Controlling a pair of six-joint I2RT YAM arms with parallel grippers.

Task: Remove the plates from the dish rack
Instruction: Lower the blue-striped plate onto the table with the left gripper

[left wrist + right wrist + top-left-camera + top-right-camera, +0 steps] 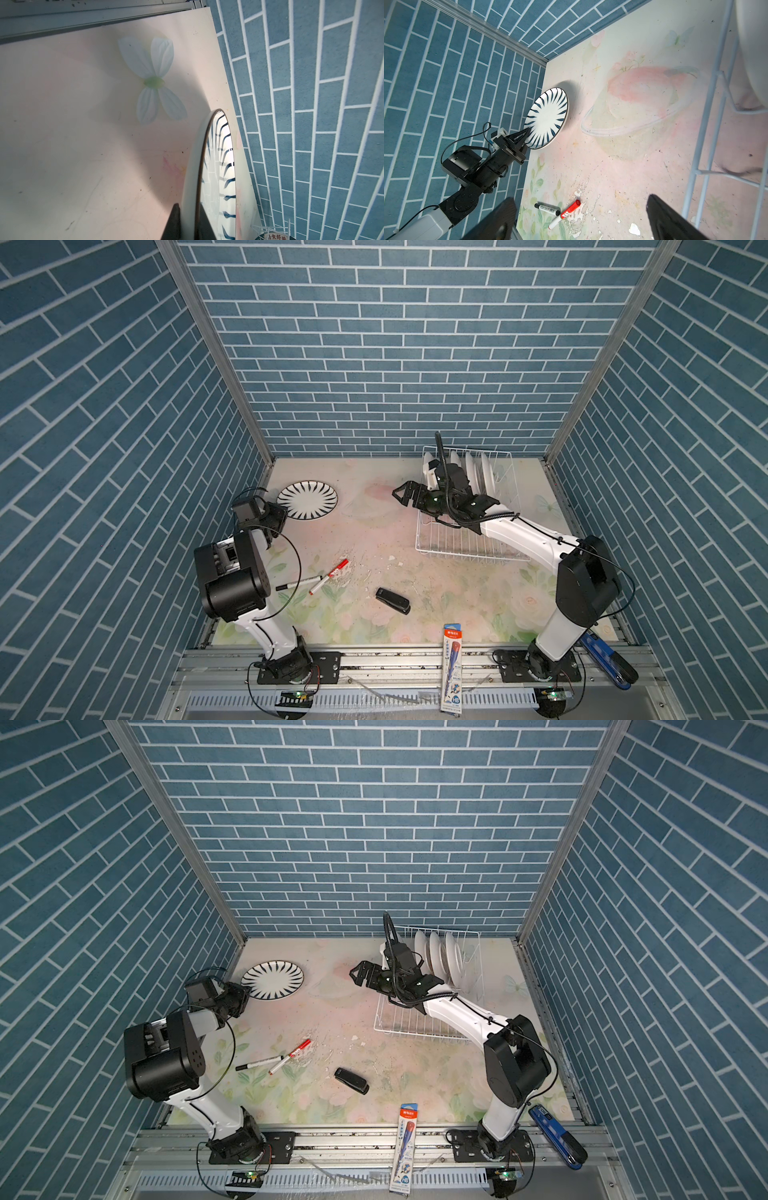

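The left gripper (527, 132), at centre left in both top views, is clamped on the near rim of a black-and-white striped plate (307, 499). The plate is held face up above the table (374, 539) toward the far left corner. The left wrist view shows its white rim pinched between the two dark fingers (174, 222); the gripped edge is lifted off the surface. Right of centre, the right gripper (401, 494) hangs with its jaws spread wide and empty, just left of the white wire dish rack (469, 558), its tips pointing across the table toward the striped plate. The rack sits at the far right of the table. Several white-backed plates (484, 477) stand on edge in its far end, just behind the right arm's wrist. The tabletop carries a pale floral print, scuffed and flecked with white chips near its middle. A black marker (297, 583) and a red-capped marker (330, 574) lie with their ends meeting at lower left of centre, and a black stapler (392, 600) lies to their right. A pencil pack (453, 672) rests across the front rail and a blue-handled tool (606, 659) lies at lower right. Blue brick-pattern walls (374, 344) close in three sides.
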